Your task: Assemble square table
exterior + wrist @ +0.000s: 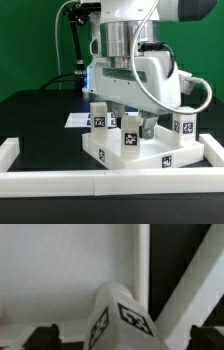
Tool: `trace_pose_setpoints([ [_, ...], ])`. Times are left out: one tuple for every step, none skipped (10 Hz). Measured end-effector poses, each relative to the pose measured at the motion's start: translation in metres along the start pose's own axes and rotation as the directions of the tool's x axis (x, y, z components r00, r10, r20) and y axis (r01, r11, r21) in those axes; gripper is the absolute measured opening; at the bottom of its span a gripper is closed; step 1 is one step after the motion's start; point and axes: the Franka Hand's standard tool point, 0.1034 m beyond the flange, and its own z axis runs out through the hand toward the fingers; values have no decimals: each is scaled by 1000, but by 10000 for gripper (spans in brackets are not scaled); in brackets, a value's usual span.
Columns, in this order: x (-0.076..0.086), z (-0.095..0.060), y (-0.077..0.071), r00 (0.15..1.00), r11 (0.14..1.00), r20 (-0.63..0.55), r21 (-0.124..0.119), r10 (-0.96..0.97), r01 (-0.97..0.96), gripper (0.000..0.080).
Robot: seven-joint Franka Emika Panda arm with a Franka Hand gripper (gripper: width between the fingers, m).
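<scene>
The white square tabletop panel [120, 158] lies on the black table, raised rim up, with a tag on its front edge. Three white tagged legs stand upright on it: one towards the exterior view's left [100, 118], one in the middle [131, 137] and one at the right [184, 124]. My gripper [134, 120] hangs over the middle leg. In the wrist view that leg [120, 314] rises between my two dark fingertips [45, 337], with a gap on each side. The gripper [125, 339] is open and holds nothing. The panel's flat face [60, 269] fills the view behind the leg.
A long low white wall [100, 183] runs along the front of the table, with a side piece at the exterior view's right [212, 152]. The marker board [74, 119] lies behind the panel at the left. The arm's white body towers over the panel.
</scene>
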Motion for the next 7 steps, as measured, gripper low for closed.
trace_pose_setpoints([
  [-1,0,-1,994,994,1,0,-112,112,648],
  [-1,0,-1,982,982,1,0,-190,190,649],
  [-1,0,-1,960,960,-1,-5,-280,280,649],
  [-2,0,-1,931,931,-2,-8,-364,364,649],
  [-2,1,-1,909,909,-1,-10,-417,417,649],
  [0,1,1,864,864,0,-13,-503,503,649],
  [2,1,2,821,821,1,-17,-570,570,649],
])
